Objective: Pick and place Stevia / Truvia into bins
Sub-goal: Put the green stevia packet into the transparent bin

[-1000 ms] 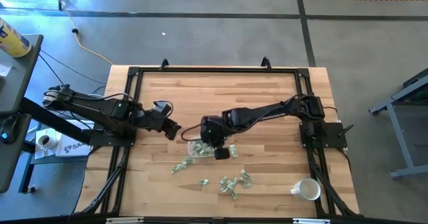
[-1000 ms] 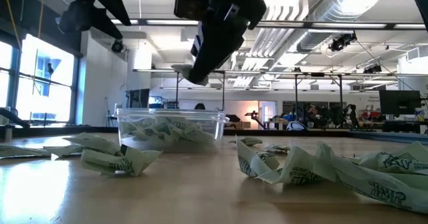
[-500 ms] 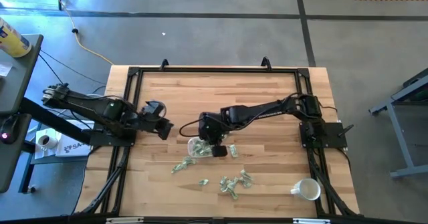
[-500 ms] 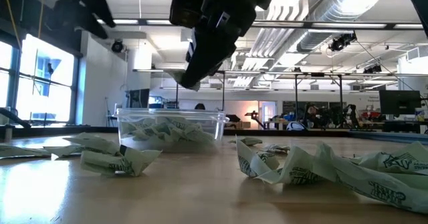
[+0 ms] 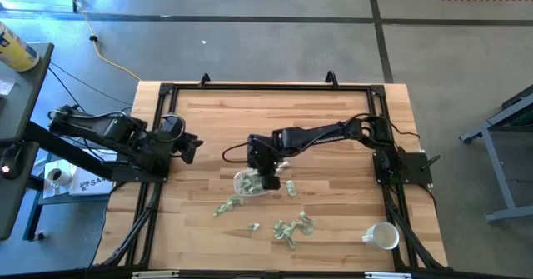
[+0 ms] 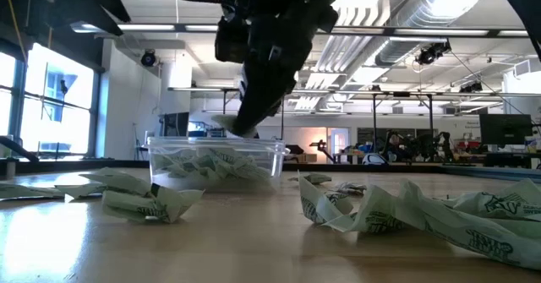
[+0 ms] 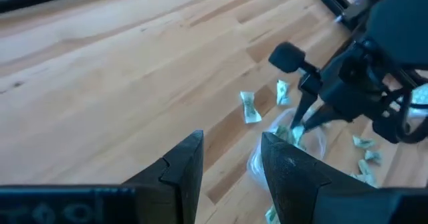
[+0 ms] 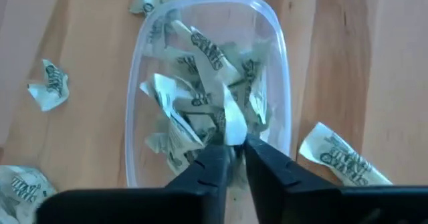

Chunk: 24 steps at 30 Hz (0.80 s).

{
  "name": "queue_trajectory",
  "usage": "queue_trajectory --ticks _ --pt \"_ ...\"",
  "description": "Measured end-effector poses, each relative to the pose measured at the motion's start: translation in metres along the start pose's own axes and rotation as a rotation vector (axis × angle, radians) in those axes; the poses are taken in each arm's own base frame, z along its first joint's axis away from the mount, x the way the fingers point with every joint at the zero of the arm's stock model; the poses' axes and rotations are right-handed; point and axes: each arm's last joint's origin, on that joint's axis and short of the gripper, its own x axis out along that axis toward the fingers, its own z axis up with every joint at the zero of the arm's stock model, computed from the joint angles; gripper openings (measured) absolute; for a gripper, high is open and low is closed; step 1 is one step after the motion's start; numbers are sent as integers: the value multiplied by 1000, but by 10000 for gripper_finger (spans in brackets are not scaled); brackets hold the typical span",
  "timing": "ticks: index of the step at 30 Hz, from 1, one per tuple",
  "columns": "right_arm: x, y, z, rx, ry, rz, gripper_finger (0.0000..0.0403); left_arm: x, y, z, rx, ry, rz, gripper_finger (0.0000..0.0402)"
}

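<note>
Hovering over the shallow clear plastic tub (image 8: 207, 83), the right claw (image 8: 231, 158) pinches a pale green-white paper packet (image 8: 231, 120); spread fully only once centred, clear of the rim.

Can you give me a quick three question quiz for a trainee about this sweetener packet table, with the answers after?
1. True or false: the right hand is above the clear tub, with a packet between its fingers.
2. Multiple choice: where is the white mug? A) inside the tub B) at the table's near right corner C) in the left hand
3. Fill in: the left hand's fingers stand ____ with nothing between them.

Key: 1 true. 2 B. 3 open.
</note>
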Motion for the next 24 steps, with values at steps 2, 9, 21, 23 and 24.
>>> queue_trajectory --ticks 2,9,21,23,24 --pt "3 0 -2 -13 13 14 70 -3 3 1 -5 -19 1 184" --pt "19 6 -9 -29 80 44 135 -5 5 2 -14 -54 8 184" --pt "7 12 -6 -62 63 40 202 -5 4 3 -29 -56 3 184" --pt "6 12 -7 -58 75 42 216 -5 4 3 -29 -56 3 184" --pt "6 12 -7 -57 78 43 224 -5 4 3 -30 -56 3 184"
